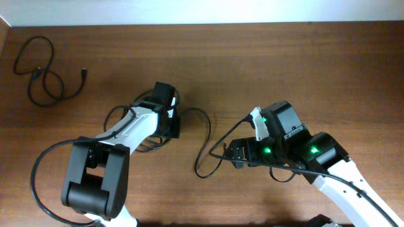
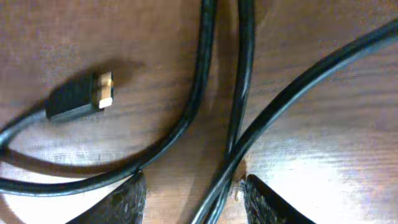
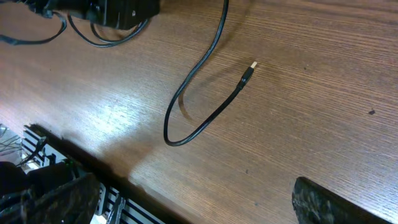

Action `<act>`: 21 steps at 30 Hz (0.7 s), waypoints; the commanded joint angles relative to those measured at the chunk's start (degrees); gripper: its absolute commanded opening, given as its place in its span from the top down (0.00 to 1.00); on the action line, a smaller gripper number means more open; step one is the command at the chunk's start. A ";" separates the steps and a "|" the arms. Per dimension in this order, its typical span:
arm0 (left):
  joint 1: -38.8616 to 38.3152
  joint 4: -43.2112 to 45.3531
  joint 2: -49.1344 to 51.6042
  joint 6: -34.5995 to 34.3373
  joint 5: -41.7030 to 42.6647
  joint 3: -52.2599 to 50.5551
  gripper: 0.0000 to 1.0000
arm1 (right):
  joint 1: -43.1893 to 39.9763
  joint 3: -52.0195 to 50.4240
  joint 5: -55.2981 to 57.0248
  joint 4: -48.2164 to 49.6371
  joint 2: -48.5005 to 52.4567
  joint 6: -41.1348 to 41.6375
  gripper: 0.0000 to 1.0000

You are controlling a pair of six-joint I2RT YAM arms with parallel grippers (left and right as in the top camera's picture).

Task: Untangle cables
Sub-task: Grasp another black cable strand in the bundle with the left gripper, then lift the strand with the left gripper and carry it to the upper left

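Wood table [image 1: 284,63] w/ 3 blk cables [image 2: 204,62]

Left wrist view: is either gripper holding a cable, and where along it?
Neither holds anything. The left gripper is open, a cable passing unpinched between its spread fingers; the right gripper is open and empty.

No text, label, brand name, number or sign can be read in any of the three views. The only marks of the kind are small green glowing indicator lights [image 1: 267,150] on the black plastic housings of the right arm [image 1: 285,115], and they carry no characters.
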 commanded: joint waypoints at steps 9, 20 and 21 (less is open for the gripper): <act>0.31 16.74 2.10 21.99 8.24 1.46 0.34 | -0.07 0.50 1.20 3.56 0.04 -0.20 0.01; -1.97 21.55 5.14 39.36 11.45 1.31 0.40 | -0.07 0.50 2.19 3.63 0.04 -0.20 0.01; -2.03 21.73 5.84 39.34 11.47 1.31 0.41 | -0.07 0.50 2.19 3.63 0.04 -0.20 0.02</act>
